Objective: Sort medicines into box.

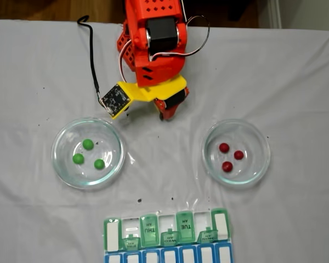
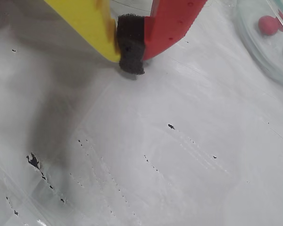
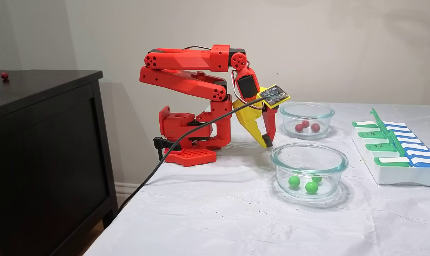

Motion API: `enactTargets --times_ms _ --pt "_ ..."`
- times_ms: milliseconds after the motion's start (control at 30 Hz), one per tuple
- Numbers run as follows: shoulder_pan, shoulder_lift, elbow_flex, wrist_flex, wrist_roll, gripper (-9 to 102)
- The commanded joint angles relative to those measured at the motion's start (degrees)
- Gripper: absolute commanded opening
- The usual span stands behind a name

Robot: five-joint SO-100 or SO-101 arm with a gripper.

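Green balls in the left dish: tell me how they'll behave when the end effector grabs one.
The green balls look round and smooth, so they would likely roll or squirt away from a pinch. They seem tiny, probably light. The glass dish wall should keep a slipped one inside.

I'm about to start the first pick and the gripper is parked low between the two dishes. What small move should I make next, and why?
Probably lift and open the gripper, then swing toward one dish. Its jaws are shut on nothing, tips down near the white table cover. All three green balls sit in their glass dish, the three red balls in theirs, and the pill organizer holds none visibly.
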Motion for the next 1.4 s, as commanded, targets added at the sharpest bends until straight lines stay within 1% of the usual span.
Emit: enactTargets --times_ms 0,1067,1133,1167,1200,1267,1300,1367 --pt "0.1 1.1 -1.2 -0.4 0.4 0" --pt "0.2 1.1 -1.2 -0.5 0.4 0" --pt "0.8 1.1 -1.3 0.1 -4.0 0" --pt "1.8 1.1 -1.3 0.1 -1.2 0" --pt "2.1 1.1 -1.3 0.2 -3.6 0" --pt "2.3 1.1 -1.0 0.1 -13.1 0" --pt "2.4 1.1 -1.0 0.2 -14.4 0" --pt "1.1 1.1 -2.1 -0.8 -12.4 0"
